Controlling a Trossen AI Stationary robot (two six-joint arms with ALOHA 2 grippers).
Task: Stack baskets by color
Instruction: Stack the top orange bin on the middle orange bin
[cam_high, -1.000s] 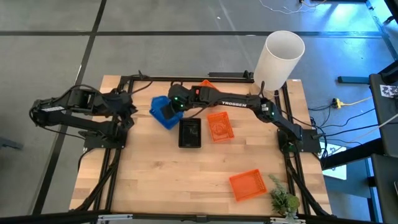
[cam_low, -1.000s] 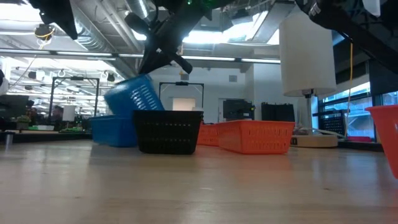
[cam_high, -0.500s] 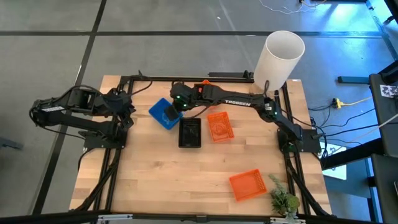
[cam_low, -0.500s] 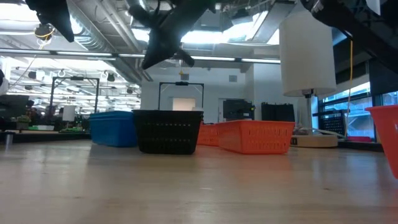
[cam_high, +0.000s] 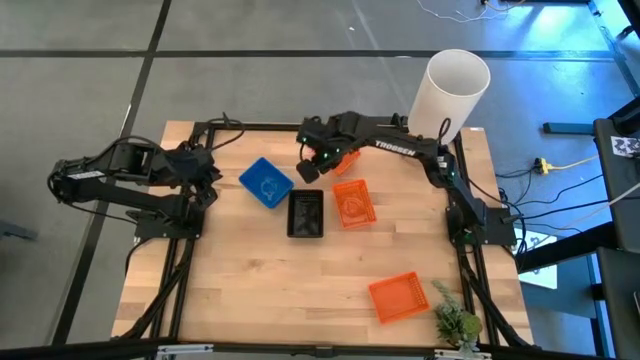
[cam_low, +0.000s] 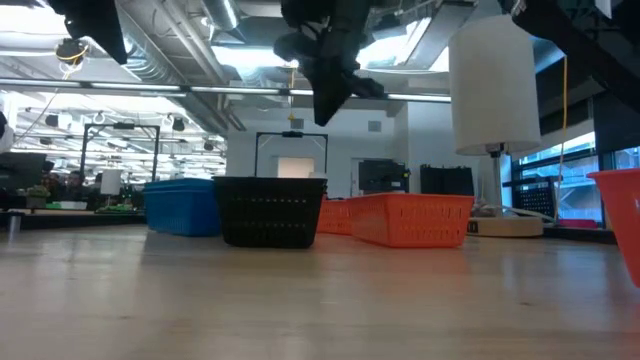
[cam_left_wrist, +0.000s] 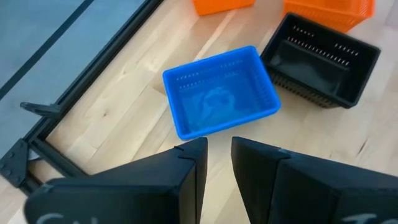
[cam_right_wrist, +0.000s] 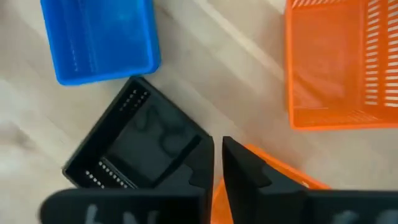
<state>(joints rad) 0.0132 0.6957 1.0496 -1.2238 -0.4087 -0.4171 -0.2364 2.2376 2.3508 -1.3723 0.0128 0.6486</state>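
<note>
A blue basket (cam_high: 265, 183) (cam_right_wrist: 99, 40) sits level on the table. To its right stand a black basket (cam_high: 305, 213) (cam_right_wrist: 134, 152) and an orange basket (cam_high: 352, 203) (cam_right_wrist: 273, 186). A second orange basket (cam_right_wrist: 336, 62) lies farther back, and a third (cam_high: 398, 296) near the front right. My right gripper (cam_high: 309, 171) (cam_right_wrist: 218, 149) hangs high above the black and orange baskets, pointing down. Its fingers are shut to a thin slit with nothing between them. My left gripper (cam_high: 205, 170) (cam_left_wrist: 219, 146) waits at the left, raised, all but shut and holding nothing.
A tall white cylinder (cam_high: 455, 90) stands at the far right corner. A small green plant (cam_high: 455, 322) is at the near right corner. A dark frame rail (cam_high: 300, 126) runs along the table's far edge. Bare wood (cam_high: 260, 290) lies at the front left.
My right gripper has let go of a blue basket that it held tilted up on one edge. That basket has dropped level onto the blue one below. The gripper has then swung toward the table's right edge and tipped more steeply downward.
</note>
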